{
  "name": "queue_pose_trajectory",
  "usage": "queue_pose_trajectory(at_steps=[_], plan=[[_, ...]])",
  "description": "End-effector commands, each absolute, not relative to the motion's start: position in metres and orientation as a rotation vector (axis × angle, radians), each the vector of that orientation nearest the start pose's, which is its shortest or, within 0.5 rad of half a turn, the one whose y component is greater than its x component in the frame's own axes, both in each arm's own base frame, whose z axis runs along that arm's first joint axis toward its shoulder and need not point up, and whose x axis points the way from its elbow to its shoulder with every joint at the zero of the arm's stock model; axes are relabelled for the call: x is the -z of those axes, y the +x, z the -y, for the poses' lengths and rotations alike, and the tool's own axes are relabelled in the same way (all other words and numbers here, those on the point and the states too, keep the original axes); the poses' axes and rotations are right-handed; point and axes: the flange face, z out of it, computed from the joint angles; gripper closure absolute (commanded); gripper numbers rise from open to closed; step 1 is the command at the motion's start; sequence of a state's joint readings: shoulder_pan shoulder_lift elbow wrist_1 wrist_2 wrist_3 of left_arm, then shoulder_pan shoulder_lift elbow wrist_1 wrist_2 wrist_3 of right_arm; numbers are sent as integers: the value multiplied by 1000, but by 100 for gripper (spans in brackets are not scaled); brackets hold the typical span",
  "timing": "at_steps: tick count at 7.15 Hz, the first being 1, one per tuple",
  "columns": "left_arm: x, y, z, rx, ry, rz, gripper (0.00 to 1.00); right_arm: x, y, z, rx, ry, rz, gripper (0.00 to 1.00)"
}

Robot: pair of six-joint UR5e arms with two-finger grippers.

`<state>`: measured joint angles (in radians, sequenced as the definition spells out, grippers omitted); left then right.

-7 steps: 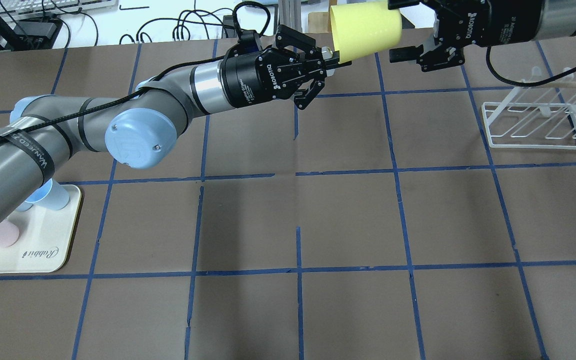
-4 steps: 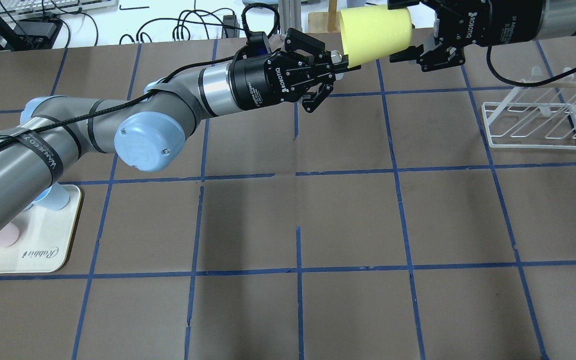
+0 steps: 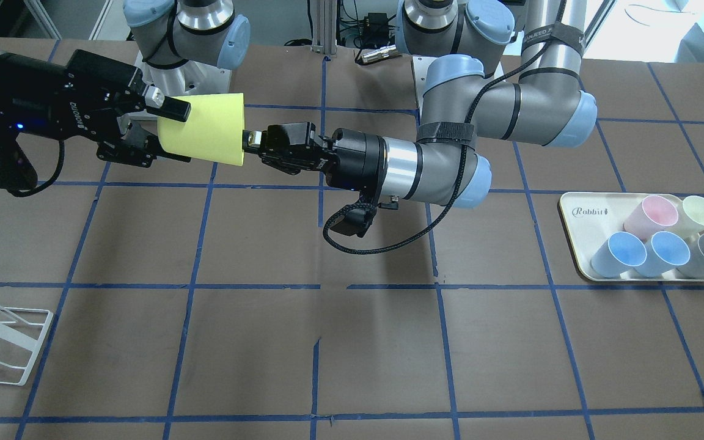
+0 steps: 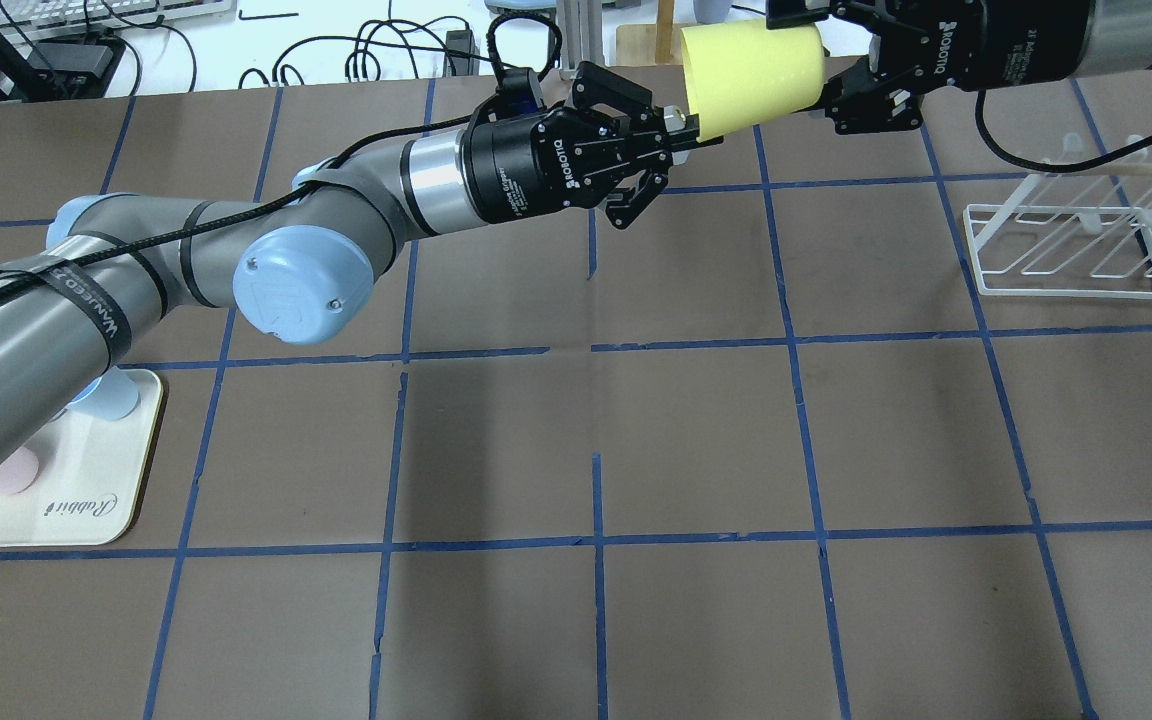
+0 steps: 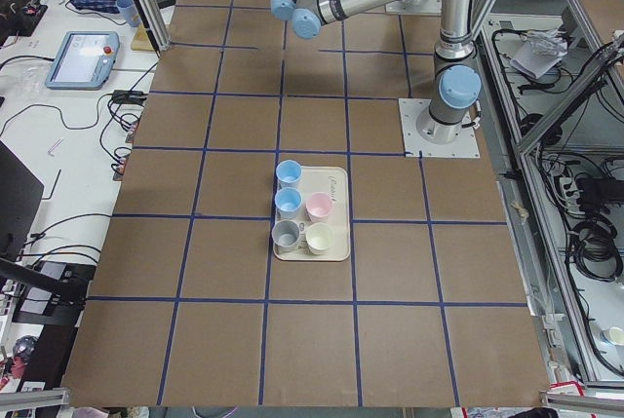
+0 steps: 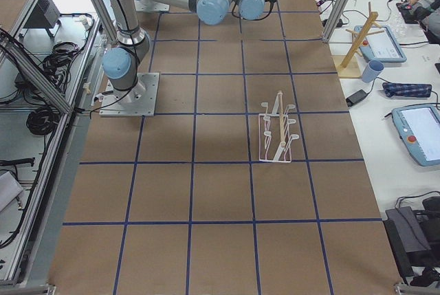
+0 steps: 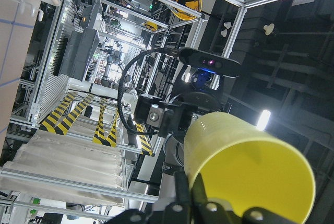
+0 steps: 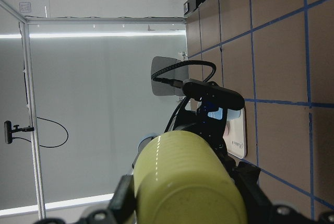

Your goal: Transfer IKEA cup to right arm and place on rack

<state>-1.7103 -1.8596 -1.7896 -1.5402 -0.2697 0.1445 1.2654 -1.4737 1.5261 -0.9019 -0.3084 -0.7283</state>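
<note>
The bright yellow IKEA cup (image 3: 205, 128) lies on its side in mid-air over the far side of the table, also in the overhead view (image 4: 751, 75). My left gripper (image 3: 248, 139) is shut on the rim at the cup's wide mouth (image 7: 250, 166). My right gripper (image 3: 168, 133) has its two fingers against opposite sides of the cup's narrow base end (image 8: 182, 182); it enters at the top right of the overhead view (image 4: 806, 60). The white wire rack (image 4: 1071, 255) stands empty on the table, below and right of the right gripper.
The cream "Rabbit" tray (image 3: 572, 244) sits on my left side and holds pink (image 3: 657, 214), cream-yellow (image 3: 700, 214), blue and grey cups. A wooden peg stand (image 6: 357, 40) and tablets lie beyond the table's far edge.
My left arm has carried the cup rightward between the right gripper's fingers. The right gripper's fingers, open before, have closed in on the cup's base end.
</note>
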Motion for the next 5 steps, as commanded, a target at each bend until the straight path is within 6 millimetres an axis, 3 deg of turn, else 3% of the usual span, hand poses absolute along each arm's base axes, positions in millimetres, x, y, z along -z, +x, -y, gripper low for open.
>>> queue_pose_trajectory(at_steps=[1, 3, 5], plan=[[-357, -306, 527, 307, 222, 1322, 100, -476, 71, 533, 52, 105, -1799, 44], [-357, -304, 527, 313, 231, 1322, 5, -479, 71, 533, 55, 101, -1802, 44], [-364, -295, 531, 348, 274, 1315, 0, -480, 70, 535, 55, 100, -1806, 44]])
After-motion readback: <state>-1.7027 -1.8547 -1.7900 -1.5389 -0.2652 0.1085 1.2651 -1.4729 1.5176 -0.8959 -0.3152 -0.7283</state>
